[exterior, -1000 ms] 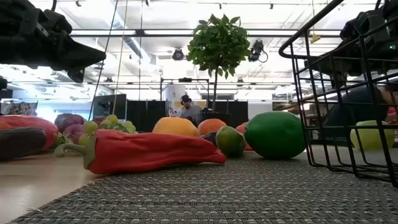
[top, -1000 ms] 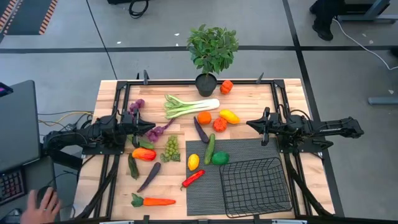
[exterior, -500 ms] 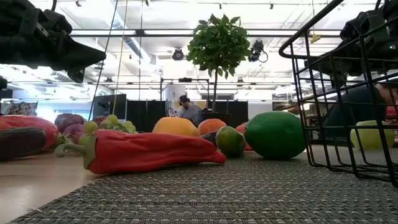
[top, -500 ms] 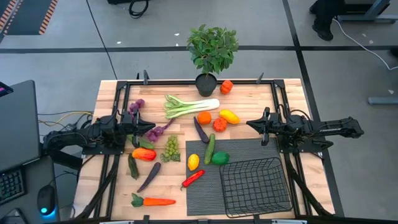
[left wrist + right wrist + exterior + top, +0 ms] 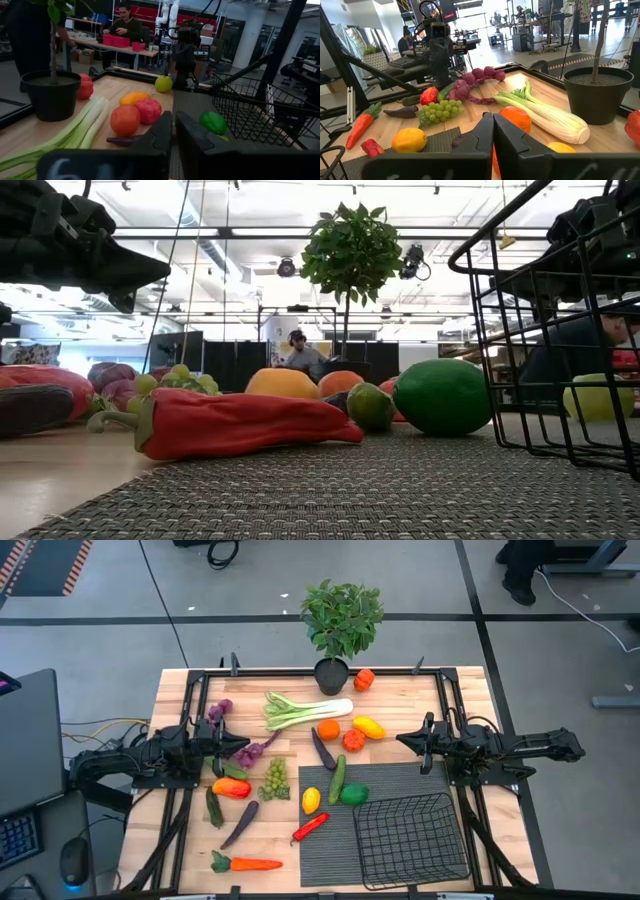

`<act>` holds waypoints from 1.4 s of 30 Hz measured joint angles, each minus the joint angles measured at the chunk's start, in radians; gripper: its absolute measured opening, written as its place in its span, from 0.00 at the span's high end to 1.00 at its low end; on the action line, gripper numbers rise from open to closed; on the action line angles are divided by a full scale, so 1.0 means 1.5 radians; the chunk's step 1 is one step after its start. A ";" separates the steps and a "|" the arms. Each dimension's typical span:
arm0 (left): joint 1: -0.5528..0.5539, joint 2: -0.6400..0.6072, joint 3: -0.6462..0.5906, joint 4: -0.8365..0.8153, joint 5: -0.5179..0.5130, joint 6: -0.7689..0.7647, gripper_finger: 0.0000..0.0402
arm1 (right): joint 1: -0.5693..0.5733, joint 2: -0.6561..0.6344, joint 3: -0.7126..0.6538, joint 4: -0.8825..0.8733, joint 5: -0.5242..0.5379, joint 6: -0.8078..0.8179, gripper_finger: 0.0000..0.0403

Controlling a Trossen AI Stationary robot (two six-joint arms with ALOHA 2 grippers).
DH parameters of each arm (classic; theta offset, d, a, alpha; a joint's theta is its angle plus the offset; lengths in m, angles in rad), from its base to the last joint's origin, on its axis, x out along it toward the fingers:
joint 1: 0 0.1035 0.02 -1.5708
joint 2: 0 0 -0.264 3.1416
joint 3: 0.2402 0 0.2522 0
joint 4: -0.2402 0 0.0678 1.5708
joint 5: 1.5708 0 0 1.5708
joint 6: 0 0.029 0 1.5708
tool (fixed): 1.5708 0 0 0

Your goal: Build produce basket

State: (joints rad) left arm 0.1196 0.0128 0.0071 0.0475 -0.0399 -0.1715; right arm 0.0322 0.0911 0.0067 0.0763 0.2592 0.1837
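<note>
Low view crops the basket (image 5: 545, 330), both grippers' jaws closed, empty, left gripper (image 5: 243, 752), right gripper (image 5: 402, 741).

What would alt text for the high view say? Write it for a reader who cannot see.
Overhead, a wooden table holds scattered toy produce beside an empty black wire basket on a dark ribbed mat. The left pincer and right pincer, both shut, face each other across the spread. A potted plant stands at the far edge.
</note>
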 joint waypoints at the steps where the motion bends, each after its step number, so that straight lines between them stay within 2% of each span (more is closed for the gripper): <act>1: 0.000 0.000 0.000 0.000 0.000 0.000 0.94 | 0.000 0.000 0.000 0.000 0.000 0.000 0.96; 6: 0.001 0.000 0.000 0.018 -0.013 -0.002 0.94 | 0.000 0.000 0.000 0.000 0.000 0.000 0.96; 8: 0.001 0.000 0.000 0.056 -0.025 -0.075 0.93 | 0.000 0.000 0.000 0.000 0.000 0.000 0.96; 10: 0.001 0.002 0.000 0.141 -0.038 -0.159 0.92 | 0.000 0.000 0.000 0.000 0.000 0.000 0.96; 12: 0.001 0.015 0.006 0.205 -0.043 -0.173 0.92 | 0.000 0.000 0.000 0.000 0.000 0.000 0.96; 16: 0.000 0.057 0.085 0.184 0.016 -0.141 0.93 | 0.000 0.000 0.000 0.000 0.001 0.000 0.96; 19: 0.000 0.126 0.168 0.122 0.024 -0.120 0.94 | 0.000 0.000 0.000 0.004 0.002 0.000 0.96; 24: 0.000 0.287 0.348 0.012 0.025 -0.024 0.93 | 0.000 0.000 0.000 0.004 0.001 0.000 0.96; 27: 0.001 0.393 0.441 -0.030 0.025 -0.019 0.92 | 0.000 0.000 0.000 0.009 0.001 0.000 0.96; 36: 0.001 0.610 0.627 -0.021 0.025 -0.129 0.93 | 0.000 0.000 0.000 0.008 0.001 -0.001 0.96; 42: 0.001 0.704 0.716 -0.022 0.025 -0.262 0.93 | -0.002 0.000 0.000 0.010 0.019 -0.083 0.96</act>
State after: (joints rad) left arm 0.1205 1.0687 1.0812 0.0147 -0.0027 -0.5640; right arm 0.0293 0.0916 0.0067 0.0912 0.2873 0.0592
